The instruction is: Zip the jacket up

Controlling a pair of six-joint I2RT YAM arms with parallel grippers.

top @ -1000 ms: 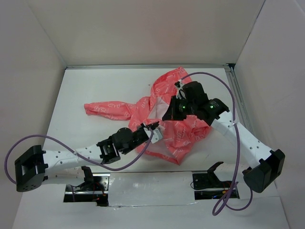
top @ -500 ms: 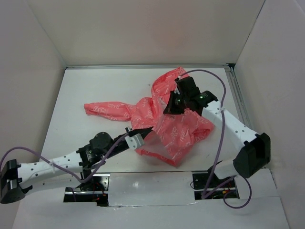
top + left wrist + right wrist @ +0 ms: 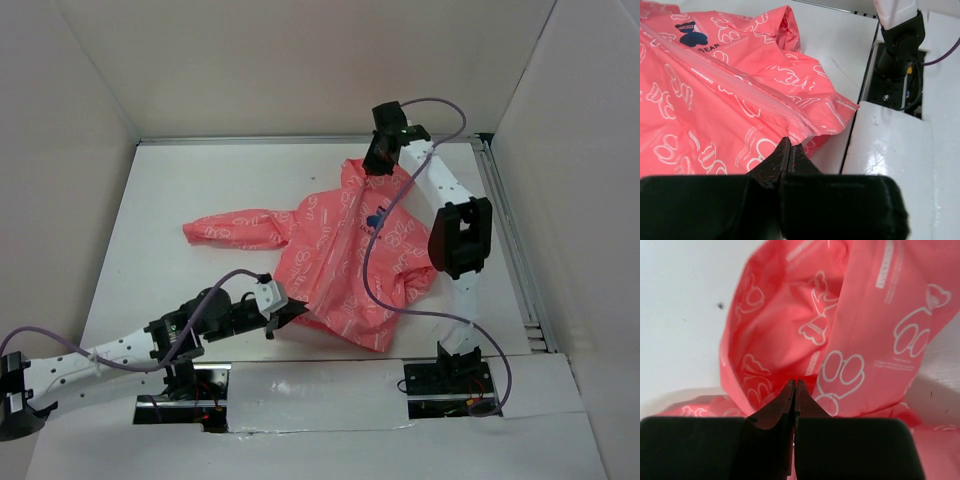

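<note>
Left pincer: lower centre-left of the top view, clenched on the bottom hem of the coral-pink hooded fabric jacket with white outline print. The dark fingertips meet at the lower end of the pink zip line.

Right pincer: upper centre-right of the top view, clenched at the hood end of the jacket. The zip pull is caught between the shut fingers.

Jacket: lies front up on the white desk, drawn out between the two pincers. One long sleeve reaches toward the left, and the dark blue bear logo is visible.

Change from half a second ago: the right arm has gone from the middle of the frame to the far edge, the left pincer has dropped slightly lower, and the garment, crumpled then, is now spread long.
</note>
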